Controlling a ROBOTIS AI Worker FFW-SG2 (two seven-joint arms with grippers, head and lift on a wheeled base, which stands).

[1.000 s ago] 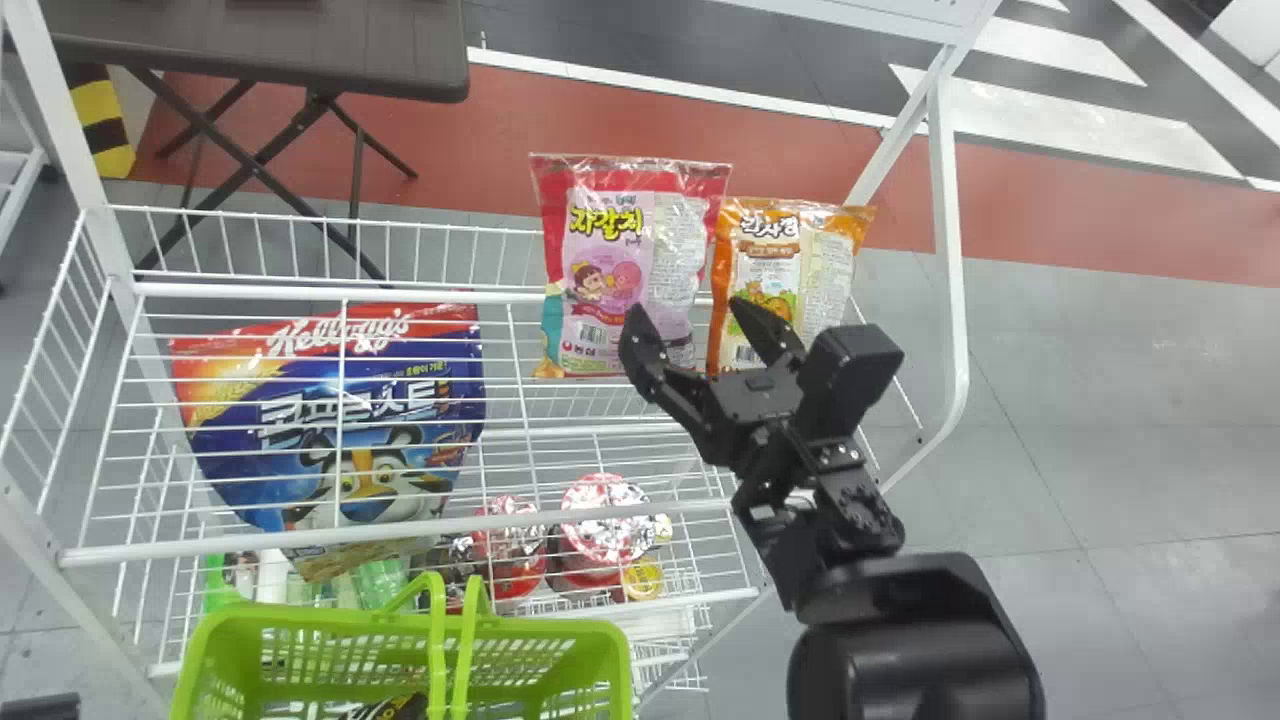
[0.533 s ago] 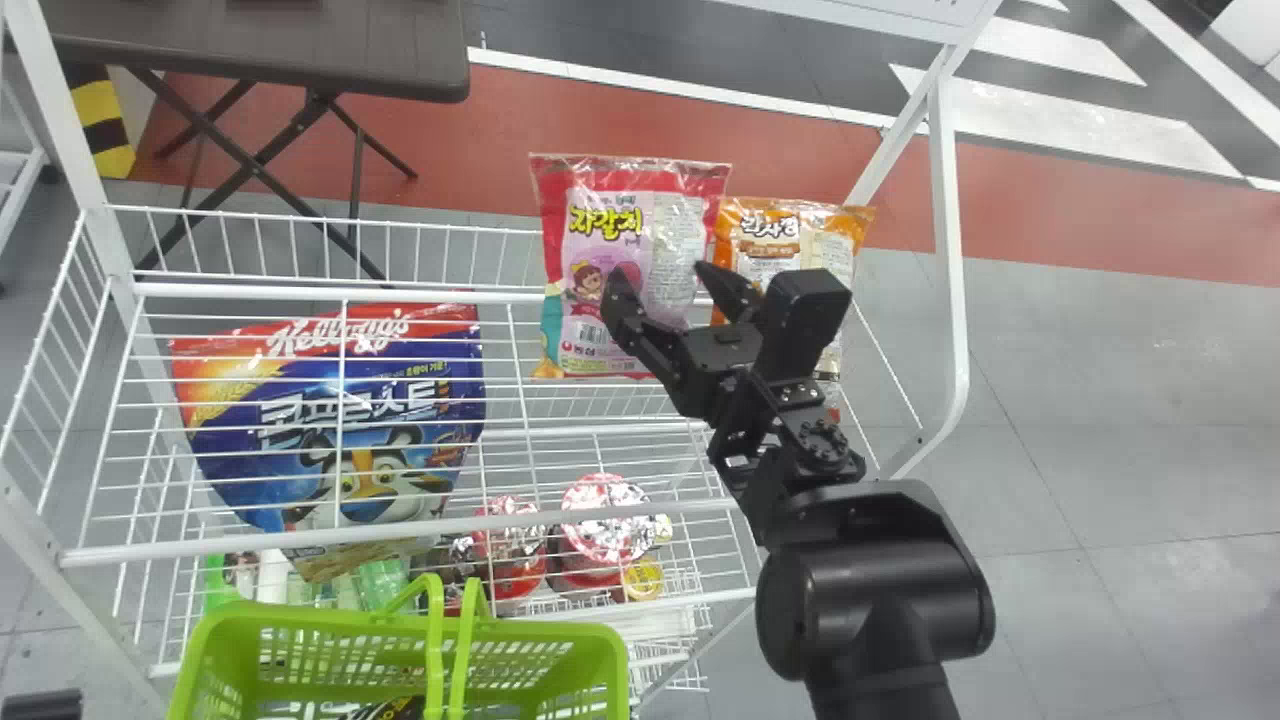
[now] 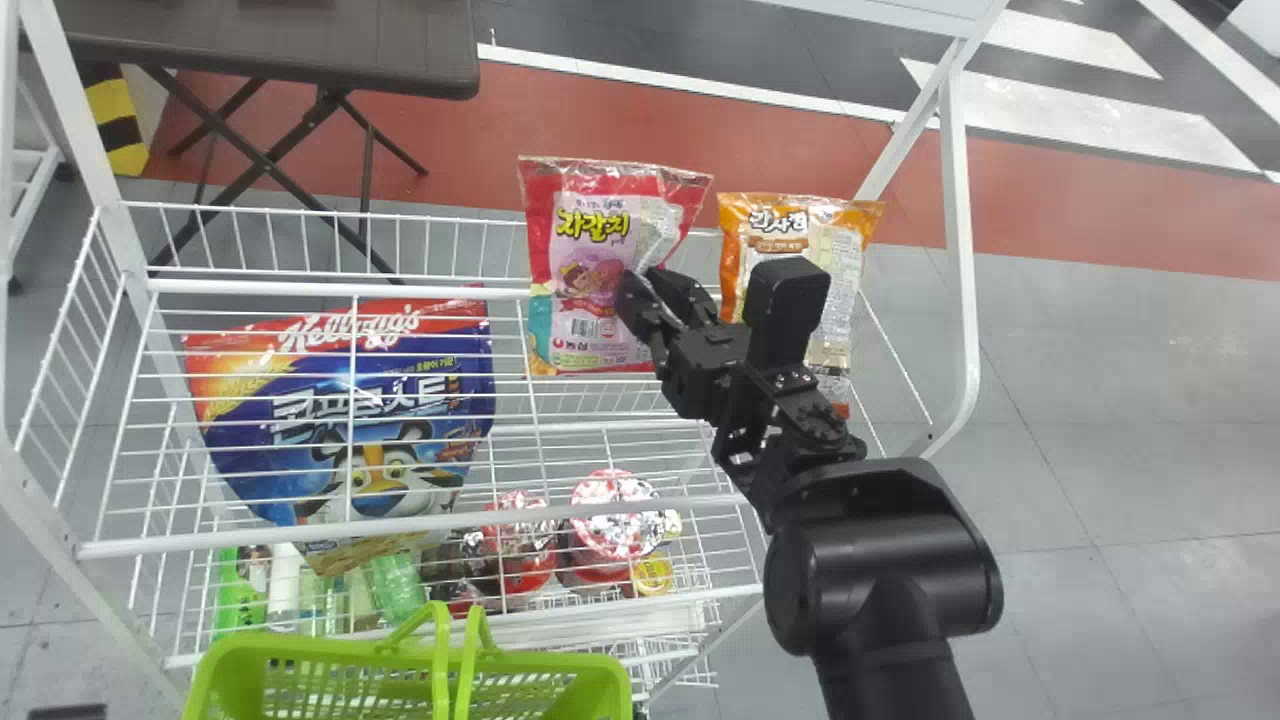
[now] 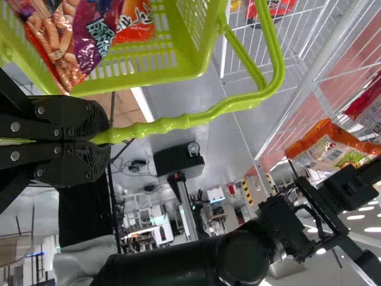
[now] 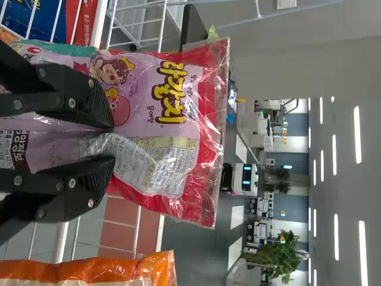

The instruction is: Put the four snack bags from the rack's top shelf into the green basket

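We saw a dark folding table [image 3: 270, 45] standing on a floor of grey tiles [image 3: 1130, 450], crossed by a red band [image 3: 800, 150] and white stripes [image 3: 1080, 110]. Farther off, we made out a leafy green plant [image 5: 277, 256] and bright strip lights [image 5: 358, 134] along the grey ceiling [image 5: 348, 185].

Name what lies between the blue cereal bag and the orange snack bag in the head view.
In the head view, the red and pink snack bag, pinched by the right gripper, is between the blue cereal bag and the orange snack bag.
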